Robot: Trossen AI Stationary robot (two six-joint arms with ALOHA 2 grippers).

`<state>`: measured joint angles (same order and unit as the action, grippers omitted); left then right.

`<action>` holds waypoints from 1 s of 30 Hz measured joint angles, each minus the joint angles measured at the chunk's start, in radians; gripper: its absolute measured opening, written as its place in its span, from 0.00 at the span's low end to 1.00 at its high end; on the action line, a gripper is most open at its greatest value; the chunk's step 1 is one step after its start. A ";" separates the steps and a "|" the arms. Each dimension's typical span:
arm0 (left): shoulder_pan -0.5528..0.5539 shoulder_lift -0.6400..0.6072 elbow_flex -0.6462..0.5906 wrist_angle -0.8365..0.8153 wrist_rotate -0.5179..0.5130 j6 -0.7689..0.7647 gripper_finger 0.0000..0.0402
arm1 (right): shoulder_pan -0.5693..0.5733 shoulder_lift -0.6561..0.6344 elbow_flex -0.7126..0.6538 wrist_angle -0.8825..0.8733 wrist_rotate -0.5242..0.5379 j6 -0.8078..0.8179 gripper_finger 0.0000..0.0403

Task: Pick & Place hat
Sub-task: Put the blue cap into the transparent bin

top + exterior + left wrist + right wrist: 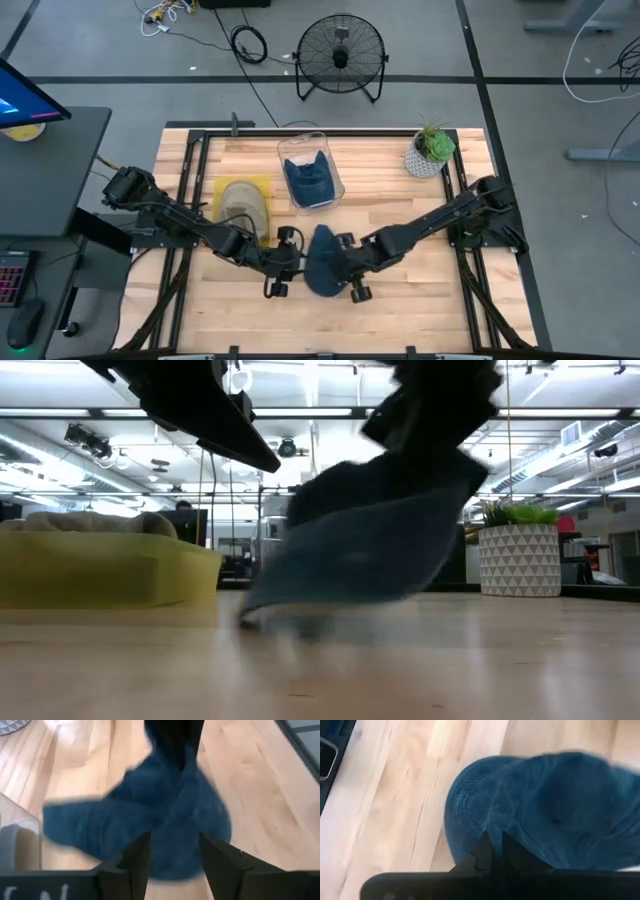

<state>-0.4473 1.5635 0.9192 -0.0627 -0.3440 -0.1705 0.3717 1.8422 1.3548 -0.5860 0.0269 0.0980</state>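
A dark blue hat (320, 262) is at the middle of the table, toward the near edge, between my two grippers. My right gripper (492, 852) is shut on it from the table's right side. My left gripper (172, 862) is open on the hat's left side, with its fingers right by the blue cloth (150, 820); I cannot tell whether they touch it. In the low view the hat (370, 540) hangs tilted below my right gripper (440, 400). My right gripper pinches the hat's cloth (515, 837) between its two shut fingers, which hide the exact place. The fingers come slanting down from the table's right side. The hat hangs tilted below them, and its lower left end (250, 612) is at the table top.
A clear bin (310, 172) holding another blue hat stands at the far middle. A yellow bin (245, 205) with a beige hat stands to its left, close to my left arm. A potted plant (432, 150) stands at the far right.
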 joint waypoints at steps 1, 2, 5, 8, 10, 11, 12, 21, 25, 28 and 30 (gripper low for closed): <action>0.000 0.000 0.000 -0.003 -0.005 0.001 0.43 | 0.011 -0.019 0.000 -0.031 0.021 0.011 0.03; 0.000 0.000 0.000 -0.005 -0.008 0.000 0.43 | 0.020 -0.037 0.000 -0.071 0.045 0.023 0.03; 0.001 0.000 0.000 -0.006 -0.011 0.001 0.43 | 0.047 -0.105 0.000 -0.191 0.170 0.089 0.03; 0.001 0.000 0.000 -0.006 -0.011 0.001 0.43 | 0.059 -0.184 0.000 -0.298 0.293 0.127 0.03; 0.001 0.000 0.000 -0.006 -0.011 0.001 0.43 | 0.061 -0.236 0.000 -0.352 0.373 0.121 0.02; 0.001 0.000 -0.001 -0.006 -0.011 0.001 0.43 | 0.061 -0.259 0.000 -0.372 0.415 0.107 0.02; 0.001 0.000 -0.001 -0.006 -0.011 0.001 0.43 | 0.060 -0.283 0.000 -0.385 0.460 0.090 0.02; 0.001 0.000 -0.002 -0.007 -0.011 0.001 0.43 | -0.002 -0.418 0.000 -0.372 0.797 -0.323 0.02; 0.001 0.000 -0.002 -0.007 -0.011 0.001 0.43 | -0.080 -0.421 0.000 -0.314 0.893 -0.540 0.02; 0.001 0.000 -0.002 -0.007 -0.011 0.001 0.43 | -0.152 -0.415 -0.008 -0.222 0.876 -0.757 0.02; 0.001 0.000 -0.002 -0.007 -0.011 0.001 0.43 | -0.203 -0.410 -0.025 -0.163 0.830 -0.901 0.02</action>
<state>-0.4461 1.5639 0.9173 -0.0696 -0.3550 -0.1696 0.1684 1.4319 1.3294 -0.7488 0.8566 -0.8028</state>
